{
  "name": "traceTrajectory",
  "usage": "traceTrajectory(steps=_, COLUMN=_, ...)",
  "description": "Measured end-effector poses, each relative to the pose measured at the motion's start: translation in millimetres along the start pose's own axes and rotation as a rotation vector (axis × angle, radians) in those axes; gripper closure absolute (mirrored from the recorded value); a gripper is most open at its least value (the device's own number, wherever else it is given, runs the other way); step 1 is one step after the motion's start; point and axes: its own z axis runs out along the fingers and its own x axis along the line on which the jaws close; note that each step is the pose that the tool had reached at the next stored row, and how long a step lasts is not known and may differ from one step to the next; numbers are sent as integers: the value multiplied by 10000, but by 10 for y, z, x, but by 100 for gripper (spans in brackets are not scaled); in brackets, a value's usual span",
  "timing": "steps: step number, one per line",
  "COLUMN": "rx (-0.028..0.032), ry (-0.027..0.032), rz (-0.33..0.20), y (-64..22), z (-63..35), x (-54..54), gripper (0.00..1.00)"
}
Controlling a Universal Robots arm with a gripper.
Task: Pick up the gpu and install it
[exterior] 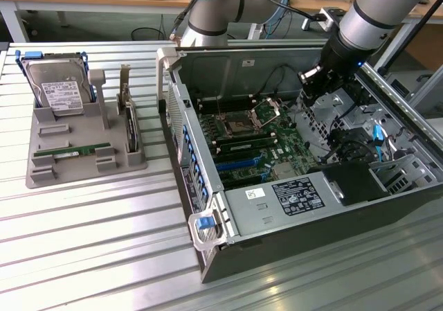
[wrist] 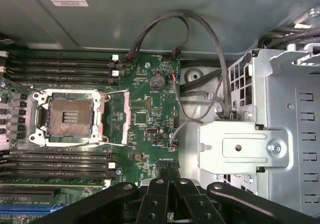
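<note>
The open computer case [exterior: 304,179] leaves its motherboard [exterior: 249,145] reachable from above, hemmed by the steel drive cage [wrist: 280,134] and looping black cables [wrist: 200,44]. The gripper [wrist: 167,199], fingers closed, hangs over the board. On the grey holder [exterior: 76,152], the gpu [exterior: 76,150] stands on edge, unobstructed from above, at the exterior view's right.

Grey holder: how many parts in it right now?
3. Hard drive upright at the back; green memory stick lying flat at the front; gpu on edge at the exterior view's right. None seems hidden.
</note>
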Motion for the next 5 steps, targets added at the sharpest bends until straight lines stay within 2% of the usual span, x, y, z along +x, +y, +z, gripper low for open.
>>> traceTrajectory(steps=5, rx=0, ry=-1, rz=2, y=0, z=0, x=0, gripper=89)
